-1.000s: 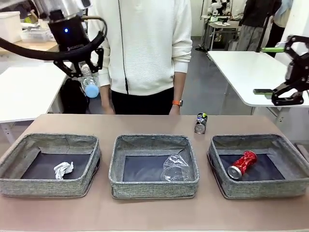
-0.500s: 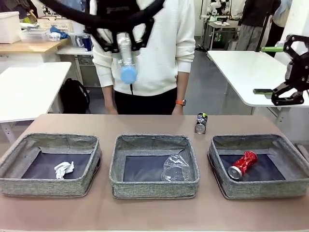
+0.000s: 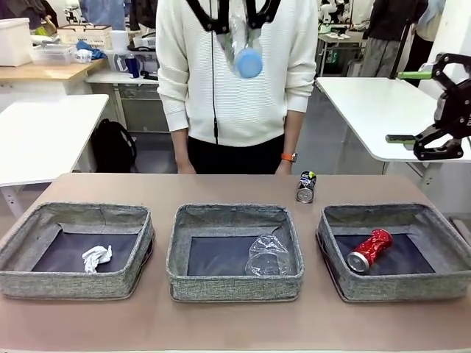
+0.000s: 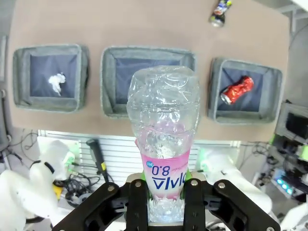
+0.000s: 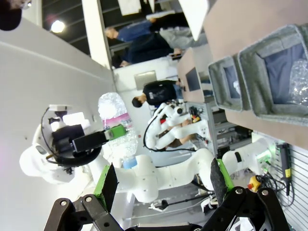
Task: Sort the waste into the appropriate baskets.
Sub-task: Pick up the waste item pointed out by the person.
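Observation:
High above the middle basket, my left gripper is shut on a clear blue-capped bottle that is roughly level, cap toward the front camera. The left wrist view looks past the bottle in the same gripper to the three baskets below. A white paper wad lies in the left basket. A clear plastic cup lies in the middle one, and a dented red can in the right basket. A dark can lies on the table behind it. My right gripper hangs open at the right.
A person in a white top stands at the far edge of the brown table, hands at their sides. White tables stand at back left and back right. The right wrist view looks sideways across the room.
My left arm has swung right and upward with the bottle, from over the left basket's side to above the middle. The right arm has not moved.

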